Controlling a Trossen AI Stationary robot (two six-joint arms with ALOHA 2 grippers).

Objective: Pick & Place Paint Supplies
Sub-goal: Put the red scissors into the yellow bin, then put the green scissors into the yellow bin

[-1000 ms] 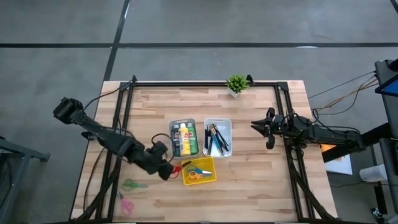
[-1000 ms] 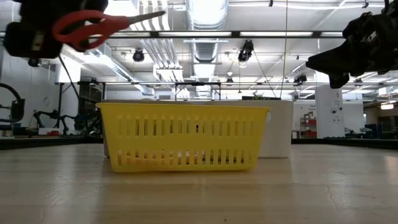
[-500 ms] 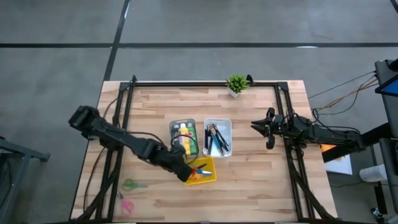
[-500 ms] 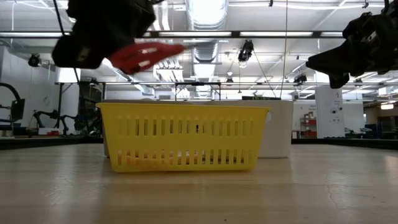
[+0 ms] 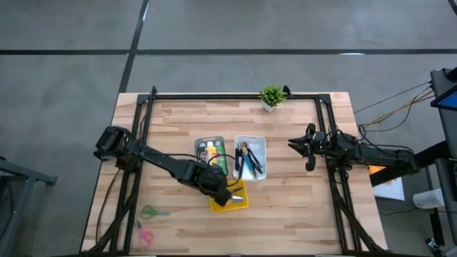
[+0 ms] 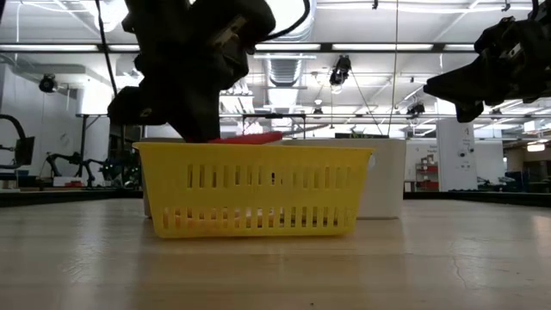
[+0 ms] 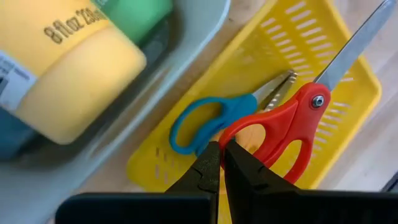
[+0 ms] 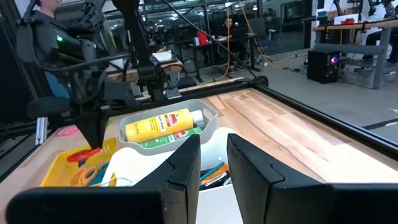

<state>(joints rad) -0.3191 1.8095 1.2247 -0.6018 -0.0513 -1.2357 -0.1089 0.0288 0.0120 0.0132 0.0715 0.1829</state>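
High view: over the slatted yellow plastic basket (image 5: 232, 198) on the wood-plank counter (image 5: 285, 207), the left pincer (image 5: 230, 197) grips red-handled scissors (image 7: 292, 127)

Left wrist view: blue scissors (image 7: 211, 121) lie inside; a yellow paint bottle (image 7: 59, 68) is beside the basket

Right wrist view: the right pincer (image 8: 213, 163) hovers parted, away from the basket

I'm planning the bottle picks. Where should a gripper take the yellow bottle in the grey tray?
Probably the narrower cap end, from straight above. The yellow bottle lies on its side in the tray with the green bottle tight alongside, leaving little room beside its body. The left gripper, shut on red scissors, works close by. The right gripper waits, open, at the right.
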